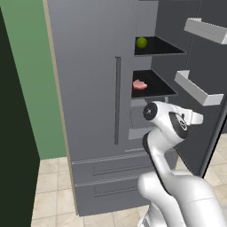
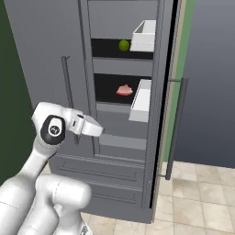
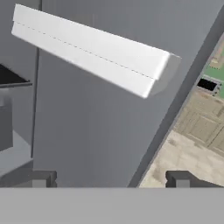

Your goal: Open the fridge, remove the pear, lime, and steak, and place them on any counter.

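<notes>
The fridge [image 1: 93, 111] stands with its right-hand door [image 2: 202, 78] swung wide open and its left door closed, so the dark shelves are exposed, which is what the rest of the task needs before anything can be lifted out. The lime [image 1: 141, 42] sits on the upper dark shelf, around the middle of that shelf's depth, and the steak [image 1: 139, 84] lies flat on the shelf directly below it, also around the middle; both look easy to reach from outside. A pear cannot be made out on either shelf from these angles. White door bins [image 1: 198, 88] hang on the inner face of the open door, to the right of the shelves. The arm's wrist sits in front of the fridge, below the steak's shelf, with the hand turned toward the inside of the open door. In the hand view the gripper [image 3: 111, 179] has its two dark fingertips [image 3: 39, 178] spread far apart with nothing between them, so it is released and empty, facing one white bin and the door's edge with tiled floor beyond. The opening step looks done; the next move probably calls for turning the hand toward the shelves.
</notes>
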You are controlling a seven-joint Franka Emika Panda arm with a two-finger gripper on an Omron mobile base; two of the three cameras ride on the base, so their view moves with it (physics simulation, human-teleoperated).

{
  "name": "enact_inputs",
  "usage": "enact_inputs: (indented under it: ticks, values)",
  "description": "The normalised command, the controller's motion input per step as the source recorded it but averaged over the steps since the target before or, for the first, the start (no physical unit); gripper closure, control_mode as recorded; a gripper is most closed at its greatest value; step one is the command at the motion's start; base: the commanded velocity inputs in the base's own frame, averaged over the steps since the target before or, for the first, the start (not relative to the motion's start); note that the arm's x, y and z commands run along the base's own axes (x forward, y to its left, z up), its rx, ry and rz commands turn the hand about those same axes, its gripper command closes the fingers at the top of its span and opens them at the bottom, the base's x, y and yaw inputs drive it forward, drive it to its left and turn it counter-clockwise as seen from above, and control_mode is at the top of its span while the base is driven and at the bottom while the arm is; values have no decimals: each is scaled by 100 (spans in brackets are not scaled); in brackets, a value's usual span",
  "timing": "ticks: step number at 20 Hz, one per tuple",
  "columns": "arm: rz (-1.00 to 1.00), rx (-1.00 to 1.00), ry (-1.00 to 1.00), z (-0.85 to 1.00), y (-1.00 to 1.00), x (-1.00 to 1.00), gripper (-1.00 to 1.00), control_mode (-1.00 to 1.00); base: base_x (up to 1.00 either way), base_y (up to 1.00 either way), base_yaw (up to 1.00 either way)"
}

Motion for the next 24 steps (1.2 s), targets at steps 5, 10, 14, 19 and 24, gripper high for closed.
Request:
enact_inputs:
  ticks: [5, 10, 14, 19, 24]
  values:
    - [55, 23, -7, 14, 41, 32, -100, -100, 0, 0, 0]
    - [66, 33, 2, 7, 36, 72, -100, -100, 0, 0, 0]
    - [56, 33, 9, 14, 42, 61, -100, -100, 0, 0, 0]
    - [27, 11, 4, 16, 70, 37, -100, -100, 0, 0, 0]
    - [0, 0, 0, 5, 54, 5, -100, -100, 0, 0, 0]
